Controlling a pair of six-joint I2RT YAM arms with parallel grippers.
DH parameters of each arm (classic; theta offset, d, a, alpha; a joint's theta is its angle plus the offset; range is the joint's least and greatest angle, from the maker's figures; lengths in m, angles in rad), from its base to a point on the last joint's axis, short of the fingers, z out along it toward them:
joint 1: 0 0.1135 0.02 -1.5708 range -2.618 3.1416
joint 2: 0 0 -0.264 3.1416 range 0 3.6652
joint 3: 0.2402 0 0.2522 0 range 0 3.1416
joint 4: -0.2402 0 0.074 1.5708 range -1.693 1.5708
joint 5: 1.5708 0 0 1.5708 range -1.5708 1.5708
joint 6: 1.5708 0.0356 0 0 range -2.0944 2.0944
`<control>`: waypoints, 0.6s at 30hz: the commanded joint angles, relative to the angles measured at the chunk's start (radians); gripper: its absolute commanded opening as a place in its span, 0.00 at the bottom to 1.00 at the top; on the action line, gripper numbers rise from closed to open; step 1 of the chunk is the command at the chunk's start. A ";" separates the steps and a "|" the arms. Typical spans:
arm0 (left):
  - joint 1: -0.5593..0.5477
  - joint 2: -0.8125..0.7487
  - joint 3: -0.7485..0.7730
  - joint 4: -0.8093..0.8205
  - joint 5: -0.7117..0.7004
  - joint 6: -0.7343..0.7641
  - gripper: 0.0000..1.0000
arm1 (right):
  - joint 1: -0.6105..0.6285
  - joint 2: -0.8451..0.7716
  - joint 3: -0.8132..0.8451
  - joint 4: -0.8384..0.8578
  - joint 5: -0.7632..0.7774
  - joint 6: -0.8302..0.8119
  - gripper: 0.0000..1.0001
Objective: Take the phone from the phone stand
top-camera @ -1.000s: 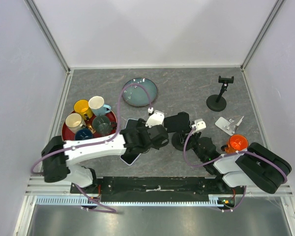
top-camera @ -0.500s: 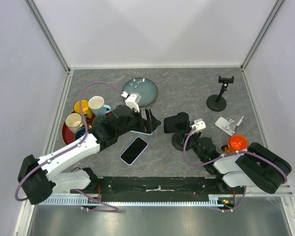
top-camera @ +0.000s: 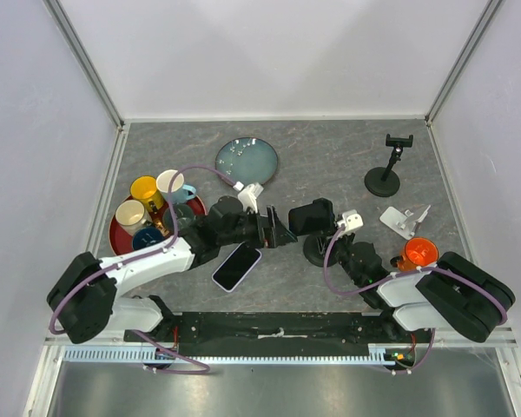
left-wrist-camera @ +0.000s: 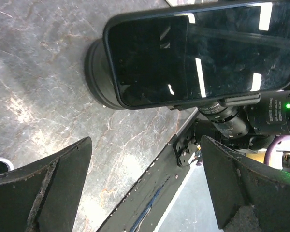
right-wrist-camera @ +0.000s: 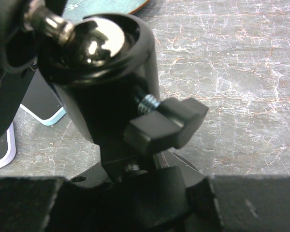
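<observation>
A black phone [top-camera: 311, 215] sits clamped crosswise on a black phone stand with a round base [top-camera: 316, 253] at the table's middle. In the left wrist view the phone [left-wrist-camera: 203, 53] fills the top, with the stand's base [left-wrist-camera: 99, 79] behind it. My left gripper [top-camera: 279, 232] is open and empty just left of the phone, level with it; its fingers [left-wrist-camera: 43, 193] show low in the left wrist view, clear of the phone. My right gripper [right-wrist-camera: 150, 198] is shut low on the stand's stem, below the ball joint [right-wrist-camera: 92, 48] and the clamp knob [right-wrist-camera: 166, 121].
A second phone [top-camera: 237, 266] lies flat under my left arm. A red tray [top-camera: 119, 233] holds several mugs at the left. A blue plate [top-camera: 247, 162] lies behind. Another black stand [top-camera: 385, 174], a white stand [top-camera: 404, 220] and an orange cup [top-camera: 419, 252] are at the right.
My left arm moved a little to the right. Its open gripper now faces the phone on the stand. The right arm has not moved.
</observation>
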 commanded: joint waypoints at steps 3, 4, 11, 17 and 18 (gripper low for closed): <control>-0.055 0.044 0.041 0.065 0.005 -0.012 1.00 | -0.002 0.003 -0.052 0.066 -0.037 0.035 0.00; -0.065 0.067 0.046 0.071 -0.002 -0.012 1.00 | -0.002 0.006 -0.052 0.068 -0.043 0.036 0.00; -0.075 0.112 0.061 0.123 0.007 -0.093 1.00 | -0.002 -0.002 -0.052 0.057 -0.046 0.033 0.00; -0.077 0.118 0.092 0.148 -0.039 -0.154 1.00 | -0.002 0.007 -0.052 0.063 -0.054 0.033 0.00; -0.074 0.127 0.103 0.151 -0.044 -0.163 1.00 | -0.002 0.006 -0.052 0.062 -0.052 0.032 0.00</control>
